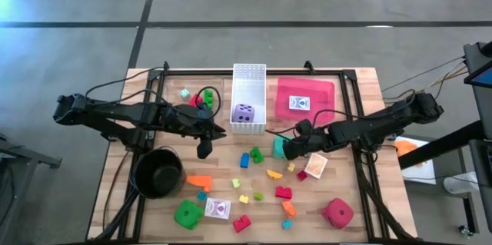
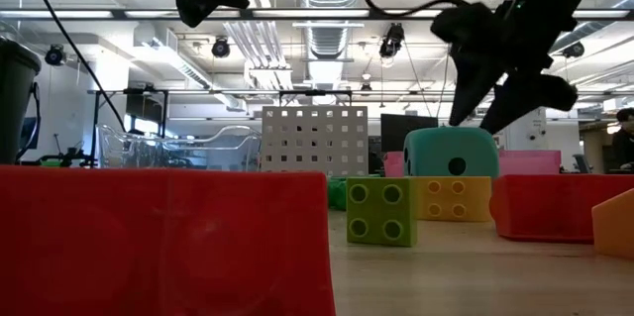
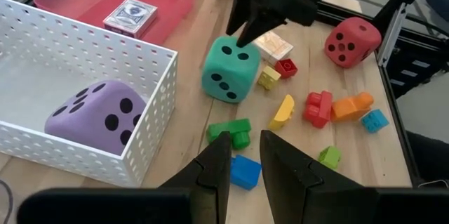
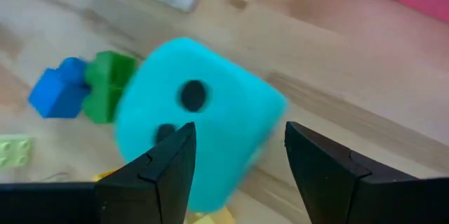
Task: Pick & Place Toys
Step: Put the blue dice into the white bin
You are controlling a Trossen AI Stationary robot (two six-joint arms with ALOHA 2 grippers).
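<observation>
A teal die (image 1: 279, 148) rests on the table near its middle; it also shows in the right wrist view (image 4: 196, 133) and the low view (image 2: 451, 153). My right gripper (image 1: 290, 147) is open, its fingers straddling the die's top from above (image 4: 238, 154). My left gripper (image 1: 204, 150) hangs empty above the table beside the white basket (image 1: 248, 84), its fingers a narrow gap apart (image 3: 245, 154). A purple die (image 1: 244, 112) lies in the basket. A green die (image 1: 188, 214) and a red die (image 1: 337, 213) rest near the near edge. My right gripper comes at the teal die's top (image 3: 242, 45) slanting down from the table's right side, with its fingers open. The die rests on the table. I cannot tell whether the fingers touch it.
A red tray (image 1: 327, 91) at the far right holds a card pack (image 1: 300, 104). A round black pot (image 1: 159, 172) stands at the near left. Several small bricks and two more card packs (image 1: 217, 208) (image 1: 315, 165) lie scattered over the table's near half.
</observation>
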